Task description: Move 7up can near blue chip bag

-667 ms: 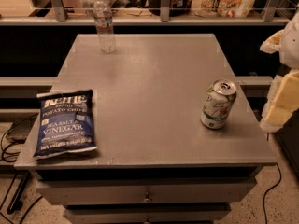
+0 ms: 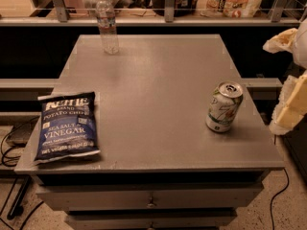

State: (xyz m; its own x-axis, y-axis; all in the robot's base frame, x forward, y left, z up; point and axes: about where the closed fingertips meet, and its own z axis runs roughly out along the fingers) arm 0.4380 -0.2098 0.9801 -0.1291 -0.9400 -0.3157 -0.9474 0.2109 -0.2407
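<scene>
The 7up can (image 2: 224,107) stands upright on the right side of the grey table (image 2: 158,75), close to its edge. The blue chip bag (image 2: 66,127) lies flat at the front left corner, well apart from the can. A water bottle (image 2: 108,23) stands at the far edge. The gripper (image 2: 290,107) hangs off the table's right side, near the can but not touching it; it is open.

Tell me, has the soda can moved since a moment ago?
No. The 7up can sits at the same spot by the right edge of the table; the gripper hangs right of it, apart.
</scene>
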